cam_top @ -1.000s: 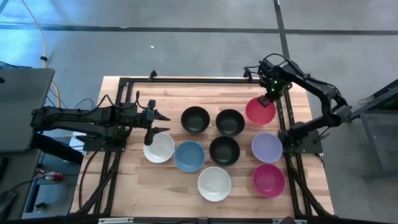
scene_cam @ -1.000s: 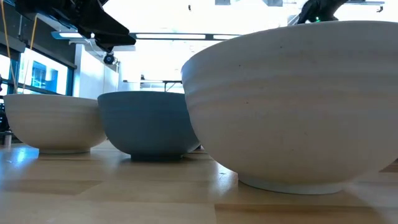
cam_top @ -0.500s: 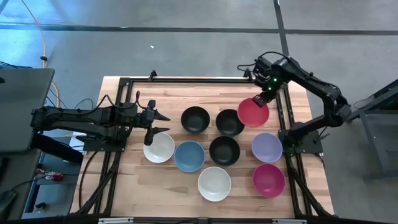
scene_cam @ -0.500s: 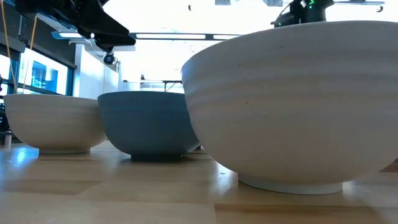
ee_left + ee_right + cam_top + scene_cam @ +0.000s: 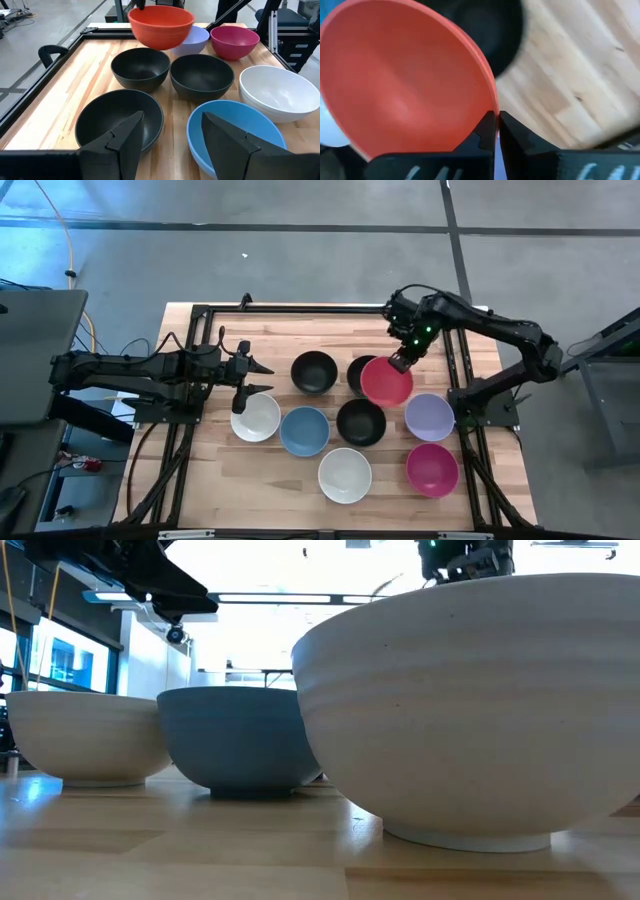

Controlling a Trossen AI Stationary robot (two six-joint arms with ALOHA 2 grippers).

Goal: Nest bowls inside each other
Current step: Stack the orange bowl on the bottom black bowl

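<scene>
My right gripper (image 5: 402,359) is shut on an orange-red bowl (image 5: 386,382) and holds it in the air, partly over a black bowl (image 5: 356,367) at the far middle. Two more black bowls (image 5: 314,371) (image 5: 361,421), a lavender bowl (image 5: 429,417), a magenta-pink bowl (image 5: 432,468), a light blue bowl (image 5: 304,431) and two white bowls (image 5: 256,417) (image 5: 345,475) stand on their bases on the wooden table (image 5: 200,470). My left gripper (image 5: 172,145) hangs open above the left white bowl's far rim, with nothing between its fingers. My right gripper pinches the bowl's rim (image 5: 492,107) on its far right side, one finger (image 5: 485,127) inside the bowl and the other (image 5: 512,131) outside. The fingers come steeply from above. The bowl (image 5: 161,25) is lifted clear, mouth up, above the black bowl (image 5: 140,67).
A black metal frame (image 5: 300,308) borders the table along its far edge and both sides. The bowls stand close together in the table's middle and right. In the low view the near white bowl (image 5: 470,710) fills most of the picture, with the blue bowl (image 5: 235,740) behind it.
My right gripper has carried the orange-red bowl from the table's far right toward the left and slightly nearer, rising a little and rolling its wrist. The bowl now overlaps the far black bowl. My left gripper has kept still.
</scene>
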